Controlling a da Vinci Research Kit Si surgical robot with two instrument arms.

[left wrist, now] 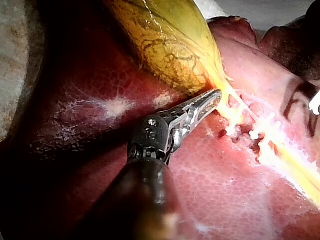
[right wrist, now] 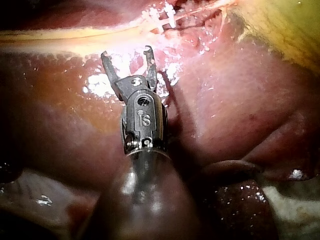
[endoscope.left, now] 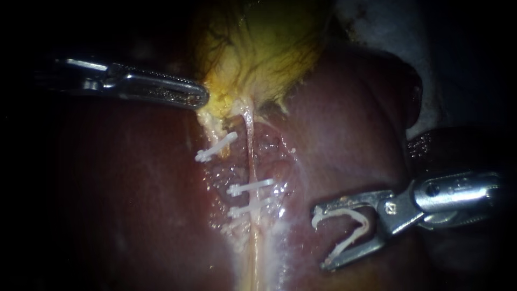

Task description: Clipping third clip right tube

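Observation:
The yellow gallbladder narrows onto the red liver. A thin pale tube, the right tube, runs down from its neck and carries two white clips. Another white clip sits on the shorter tube to its left. My left instrument pinches the gallbladder's neck with its jaws together. My right instrument hovers to the right of the clipped tube, apart from it. Its jaws stand wide, and a curved white clip lies seated along both.
Raw, glistening dissected tissue surrounds the tubes. A dark fold of liver lies behind my right instrument's shaft. Pale cloth shows at the upper right, past the liver's edge.

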